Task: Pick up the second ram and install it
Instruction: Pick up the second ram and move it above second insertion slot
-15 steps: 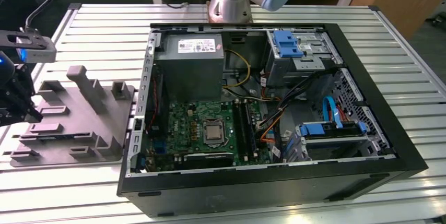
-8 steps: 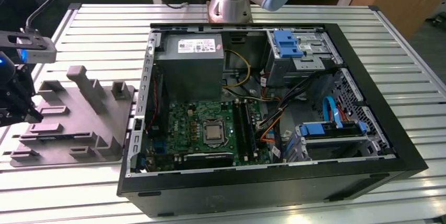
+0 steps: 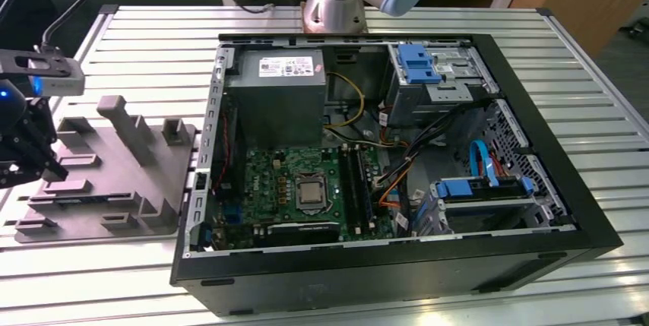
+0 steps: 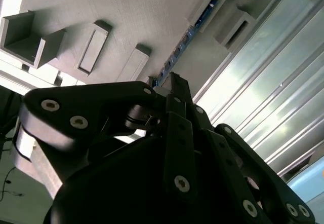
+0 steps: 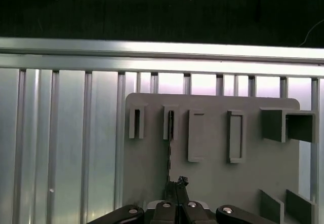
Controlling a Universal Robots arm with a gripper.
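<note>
From my seat I see the pincer (image 5: 176, 183) drawn narrow, its two black fingertips (image 5: 181, 181) all but together. It sits at the near end of the second ram (image 5: 169, 143). I cannot tell whether the tips actually touch the stick. The second ram stands on its long edge in a slot of the grey parts tray (image 5: 212, 183), reading as a thin dark line in the first wrist view. In the second wrist view it is a bluish strip running away from the fingertips. In the exterior view the pincer hangs over the tray's side at that view's left. The tray lies on the slatted metal table (image 3: 568, 52) just beside the open computer case (image 3: 406, 265). Inside the case lie the green motherboard (image 3: 273, 181) and the grey power supply (image 3: 273, 98), well apart from the pincer
</note>
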